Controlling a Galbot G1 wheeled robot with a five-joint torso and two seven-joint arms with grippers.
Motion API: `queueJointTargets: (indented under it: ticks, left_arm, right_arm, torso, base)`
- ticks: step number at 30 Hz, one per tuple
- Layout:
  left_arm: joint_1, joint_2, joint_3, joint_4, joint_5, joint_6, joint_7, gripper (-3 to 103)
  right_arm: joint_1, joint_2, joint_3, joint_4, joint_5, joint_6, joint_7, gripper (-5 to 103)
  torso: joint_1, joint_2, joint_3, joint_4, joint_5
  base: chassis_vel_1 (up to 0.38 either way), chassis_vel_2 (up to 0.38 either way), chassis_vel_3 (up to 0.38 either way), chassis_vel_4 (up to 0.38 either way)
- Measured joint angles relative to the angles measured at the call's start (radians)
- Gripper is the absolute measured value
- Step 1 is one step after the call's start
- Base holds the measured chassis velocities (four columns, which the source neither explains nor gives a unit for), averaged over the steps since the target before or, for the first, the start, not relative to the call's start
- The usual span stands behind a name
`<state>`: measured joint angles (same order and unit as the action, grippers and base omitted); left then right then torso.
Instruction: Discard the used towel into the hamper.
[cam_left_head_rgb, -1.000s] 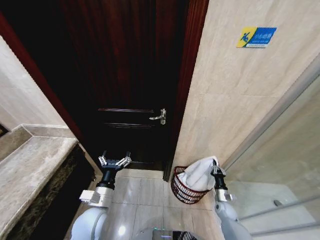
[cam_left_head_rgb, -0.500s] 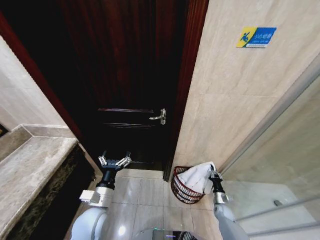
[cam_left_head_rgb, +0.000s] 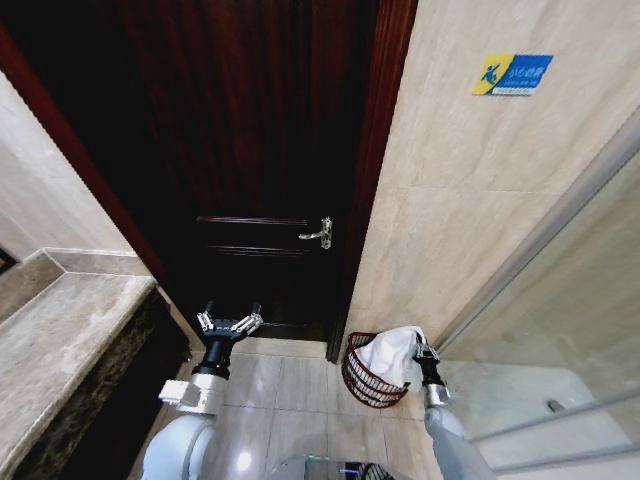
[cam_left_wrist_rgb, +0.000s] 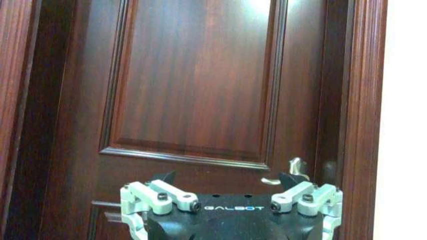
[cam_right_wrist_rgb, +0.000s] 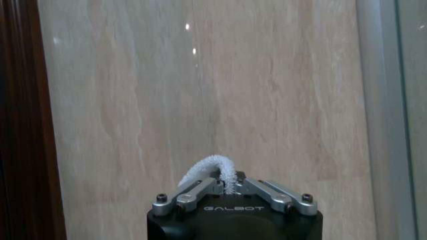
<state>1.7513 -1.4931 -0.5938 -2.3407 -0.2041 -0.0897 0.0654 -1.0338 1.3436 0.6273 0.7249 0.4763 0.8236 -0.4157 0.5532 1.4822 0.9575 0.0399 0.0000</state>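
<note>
Lowered: right claw (cam_left_head_rgb: 427, 349) pinching towel (cam_left_head_rgb: 390, 356), draped over hamper (cam_left_head_rgb: 365, 382).

Towel (cam_left_head_rgb: 392, 351): white. Hamper (cam_left_head_rgb: 362, 383): dark reddish-brown open weave. Door (cam_left_head_rgb: 255, 150): dark red-brown wood grain. Wall tile (cam_left_head_rgb: 470, 190): beige, faintly veined. Sign (cam_left_head_rgb: 513, 74): blue and yellow.

Head cam high, looking down at door (cam_left_head_rgb: 260, 150) and floor. Left wrist cam faces same door close; right wrist cam faces wall (cam_right_wrist_rgb: 220, 80).

Grey arms, black wrists w/ white "GALBOT" lettering, silver screwed linkages.
</note>
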Motion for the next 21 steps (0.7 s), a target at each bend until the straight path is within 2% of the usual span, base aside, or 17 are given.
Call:
queueJointTargets:
  ticks: [4,11,21]
  left_arm:
    - [0.000,0.000,0.000,0.000,0.000,0.000,0.000,100]
    - [0.000,0.000,0.000,0.000,0.000,0.000,0.000,100]
    - [0.000,0.000,0.000,0.000,0.000,0.000,0.000,100]
  right_arm:
    - [0.023,0.003,0.015,-0.058,-0.049,0.000,0.000,3]
    - [0.052,0.005,0.069,-0.176,-0.211,-0.001,0.002,3]
    - [0.035,0.000,0.072,-0.182,-0.228,-0.001,0.008,3]
  torso:
    - [0.000,0.000,0.000,0.0000,0.0001]
    - [0.000,0.000,0.000,0.0000,0.0001]
    - [0.000,0.000,0.000,-0.0001,-0.0003]
  base:
    - [0.000,0.000,0.000,0.000]
    - [0.000,0.000,0.000,0.000]
    - [0.000,0.000,0.000,0.000]
